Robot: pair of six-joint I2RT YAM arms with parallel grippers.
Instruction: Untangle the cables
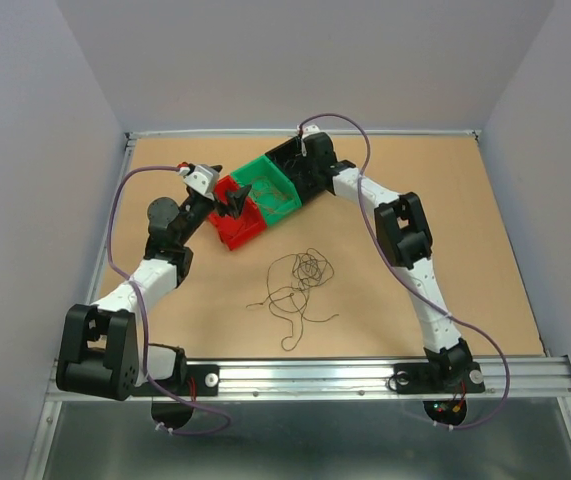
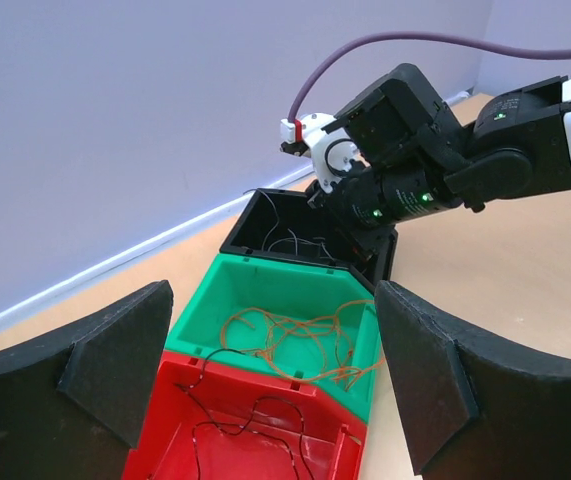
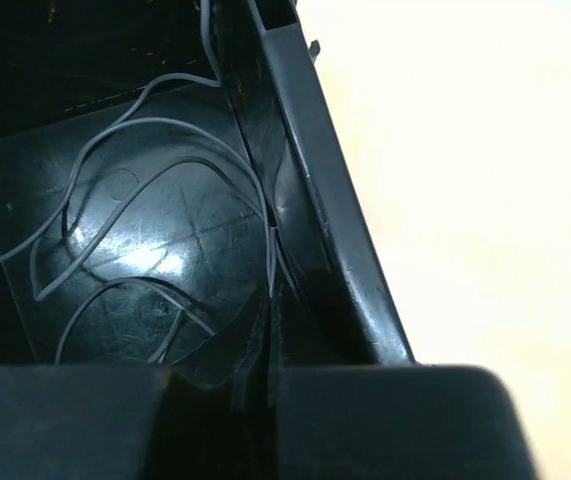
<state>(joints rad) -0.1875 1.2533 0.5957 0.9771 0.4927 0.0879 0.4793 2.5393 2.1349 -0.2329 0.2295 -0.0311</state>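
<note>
Cables: a loose, curly tangle of thin dark cables (image 1: 301,277) lies on the table (image 1: 455,190) near the middle, between the two arms and apart from both grippers. Single strands trail out from it toward 6 and 8 o'clock.
Bins: a red bin (image 2: 170,415), a green bin (image 2: 265,285) and a black bin (image 2: 257,222) stand touching in a slanted row at 11 to 12 o'clock from the tangle. The red one is lowest and leftmost and the black one is farthest.
Red bin contents: a thin dark wire (image 2: 256,402) curls on its floor.
Green bin contents: a loop of orange-red wires (image 2: 295,345).
Black bin contents: several grey wires (image 3: 269,250) curve over its floor.
Left gripper: the left gripper (image 1: 233,206) hangs over the red bin, at 10 o'clock from the tangle. Its fingers (image 2: 115,350) are spread wide apart with nothing between them.
Right gripper: the right gripper (image 3: 263,378) reaches down into the black bin, by the wall at its 3 o'clock side. Its jaws are drawn together to a thin seam, closed on one of the grey wires, which runs straight down into that seam.
</note>
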